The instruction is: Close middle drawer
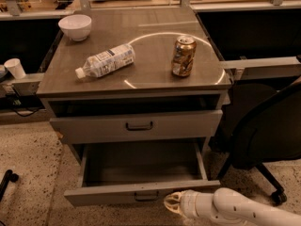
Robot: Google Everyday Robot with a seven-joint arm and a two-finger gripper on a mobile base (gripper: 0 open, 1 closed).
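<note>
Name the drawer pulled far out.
The middle drawer, lower of the two fronts showing: its bare box is exposed, while the top drawer barely protrudes. The gripper hovers near the middle front's right end.
</note>
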